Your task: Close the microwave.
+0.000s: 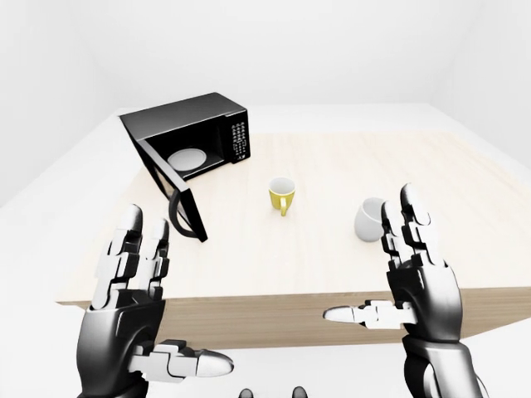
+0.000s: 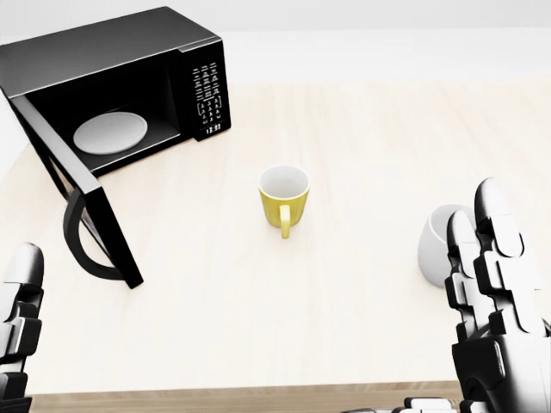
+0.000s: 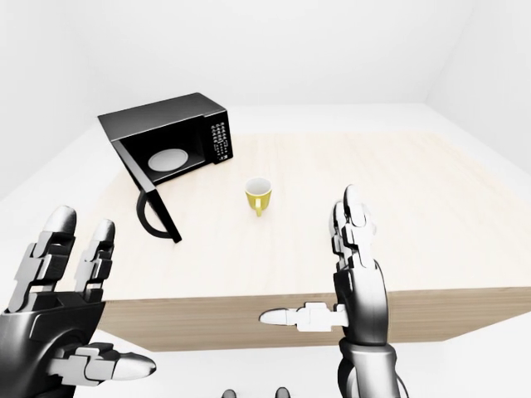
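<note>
Now | microwave (image 2: 112,95) door (image 2: 82,215) open, clock unreadable | left hand (image 1: 133,282) spread | right hand (image 1: 415,265) spread

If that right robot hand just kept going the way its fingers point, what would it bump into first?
Probably the white ceramic mug. The right robot hand has open fingers pointing up the view over the pale wooden table, and the mug sits just past its fingertips, partly hidden. Depth is unclear, so it might pass beside it.
</note>
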You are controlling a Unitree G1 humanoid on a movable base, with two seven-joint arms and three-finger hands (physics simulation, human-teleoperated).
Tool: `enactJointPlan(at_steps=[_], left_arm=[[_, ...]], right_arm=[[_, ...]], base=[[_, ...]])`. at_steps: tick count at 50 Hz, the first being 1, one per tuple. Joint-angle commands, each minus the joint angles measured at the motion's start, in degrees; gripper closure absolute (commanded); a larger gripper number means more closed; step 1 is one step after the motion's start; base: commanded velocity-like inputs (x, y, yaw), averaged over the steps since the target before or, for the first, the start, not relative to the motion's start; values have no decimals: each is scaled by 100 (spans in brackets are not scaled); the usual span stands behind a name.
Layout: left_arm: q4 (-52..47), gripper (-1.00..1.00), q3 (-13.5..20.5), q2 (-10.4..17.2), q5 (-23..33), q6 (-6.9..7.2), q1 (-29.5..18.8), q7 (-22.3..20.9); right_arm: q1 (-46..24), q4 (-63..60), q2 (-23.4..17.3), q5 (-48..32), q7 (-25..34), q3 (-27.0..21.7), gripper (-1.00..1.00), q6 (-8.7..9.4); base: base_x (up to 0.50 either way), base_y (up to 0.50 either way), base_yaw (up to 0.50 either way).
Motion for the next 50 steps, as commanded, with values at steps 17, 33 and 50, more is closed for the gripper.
enactJointPlan(at_steps=[17,33,50], left_arm=[[120,-100,3,1,65,-4,-95,17],[118,-100,-28,30,74,-11,-80,44],[113,-100,-27,38,69,23,-101,60]], right_arm=[[1,109,-31,-54,-10,47,-100,-19],[-11,122,-35,-60,-15,55,-100,-13],[-11,145,-41,-66,-28,72,-100,-35]], base=[[0,50,0],[0,50,0],[0,50,0]])
